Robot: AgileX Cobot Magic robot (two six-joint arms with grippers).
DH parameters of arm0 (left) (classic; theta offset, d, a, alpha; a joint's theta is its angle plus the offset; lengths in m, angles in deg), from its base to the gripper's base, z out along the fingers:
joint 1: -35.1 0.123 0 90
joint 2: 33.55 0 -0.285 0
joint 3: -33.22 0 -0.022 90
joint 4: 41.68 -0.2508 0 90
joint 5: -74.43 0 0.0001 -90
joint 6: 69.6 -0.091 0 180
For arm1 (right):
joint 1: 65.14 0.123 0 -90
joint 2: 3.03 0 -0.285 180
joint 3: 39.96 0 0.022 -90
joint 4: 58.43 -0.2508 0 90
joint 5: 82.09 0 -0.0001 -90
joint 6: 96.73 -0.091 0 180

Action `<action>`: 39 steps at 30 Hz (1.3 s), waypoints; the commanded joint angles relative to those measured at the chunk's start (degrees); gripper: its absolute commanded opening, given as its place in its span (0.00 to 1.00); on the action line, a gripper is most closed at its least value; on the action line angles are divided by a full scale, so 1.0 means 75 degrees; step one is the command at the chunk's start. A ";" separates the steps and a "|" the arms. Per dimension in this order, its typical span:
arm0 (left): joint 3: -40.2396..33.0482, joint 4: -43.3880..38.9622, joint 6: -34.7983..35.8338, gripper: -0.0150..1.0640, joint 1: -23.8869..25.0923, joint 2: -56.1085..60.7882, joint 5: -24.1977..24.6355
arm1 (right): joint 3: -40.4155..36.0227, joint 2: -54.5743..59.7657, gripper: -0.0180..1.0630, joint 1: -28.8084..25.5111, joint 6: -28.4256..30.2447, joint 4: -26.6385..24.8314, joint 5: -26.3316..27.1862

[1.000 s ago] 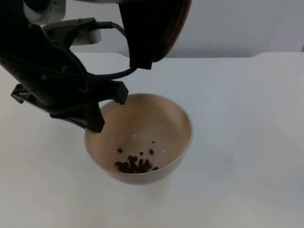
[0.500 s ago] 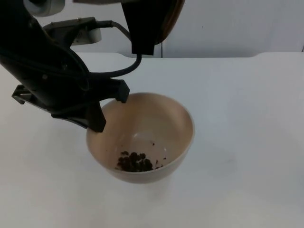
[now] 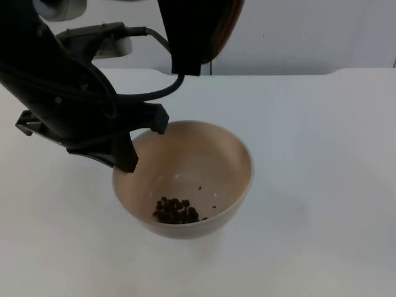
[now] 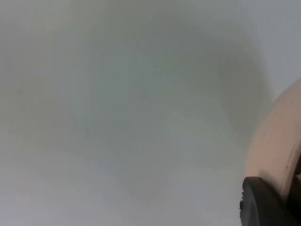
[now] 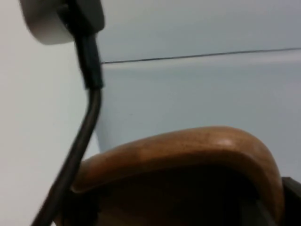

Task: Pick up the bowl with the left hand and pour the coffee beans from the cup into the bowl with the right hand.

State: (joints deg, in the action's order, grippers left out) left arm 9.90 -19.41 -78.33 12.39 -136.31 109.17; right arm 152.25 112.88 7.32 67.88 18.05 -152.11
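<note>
A beige bowl (image 3: 204, 154) sits mid-table in the top view, with a small heap of dark coffee beans (image 3: 176, 211) at its bottom near the front wall. My left gripper (image 3: 141, 137) is shut on the bowl's left rim, one finger inside and one outside. The bowl's outer wall (image 4: 277, 150) also shows in the left wrist view, beside a black fingertip (image 4: 263, 205). Above and behind the bowl, my right gripper (image 3: 193, 46) is shut on a brown wooden cup (image 3: 226, 26), held tipped. The cup's rounded wall (image 5: 188, 155) appears close up in the right wrist view. Its inside is hidden.
The white table top (image 3: 322, 161) spreads open to the right and front of the bowl. It ends at the grey partition wall (image 3: 309, 31) behind. The left arm's black body (image 3: 55, 93) covers the table's left rear.
The loose beans have gathered into one heap at the bowl's front bottom. The cup has shifted slightly up. The left gripper keeps its hold on the rim.
</note>
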 commanded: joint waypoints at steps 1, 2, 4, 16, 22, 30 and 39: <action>0.0009 0.0106 0.0000 0.01 0.0019 0.0081 -0.0085 | 0.0043 -0.0085 0.02 -0.0089 -0.0024 -0.0190 0.0007; 0.0009 0.0106 0.0000 0.01 0.0019 0.0081 -0.0085 | 0.0043 -0.0105 0.02 -0.0143 -0.0024 -0.0337 0.0007; 0.0009 0.0106 0.0000 0.01 0.0019 0.0081 -0.0085 | 0.0069 -0.0168 0.02 -0.0284 -0.0165 -0.0709 0.0007; 0.0009 0.0120 0.0000 0.01 0.0019 0.0081 -0.0103 | 0.0784 -0.0336 0.02 -0.1091 -0.0396 -0.3184 0.0007; 0.0009 0.0120 0.0000 0.01 0.0019 0.0081 -0.0088 | 0.0821 -0.0687 0.02 -0.1765 -0.0241 -0.4829 0.0131; 0.0009 0.0100 0.0000 0.01 0.0019 0.0081 -0.0102 | 0.0821 -0.0927 0.02 -0.2702 0.0268 -0.6809 0.0416; 0.0009 0.0090 -0.0064 0.01 0.0019 0.0081 -0.0137 | 0.0821 -0.0927 0.02 -0.3743 0.1072 -0.9044 0.0589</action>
State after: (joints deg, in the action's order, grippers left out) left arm 9.90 -19.20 -78.58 12.39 -136.31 108.95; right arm 158.14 106.80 -19.61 74.81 -47.87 -148.46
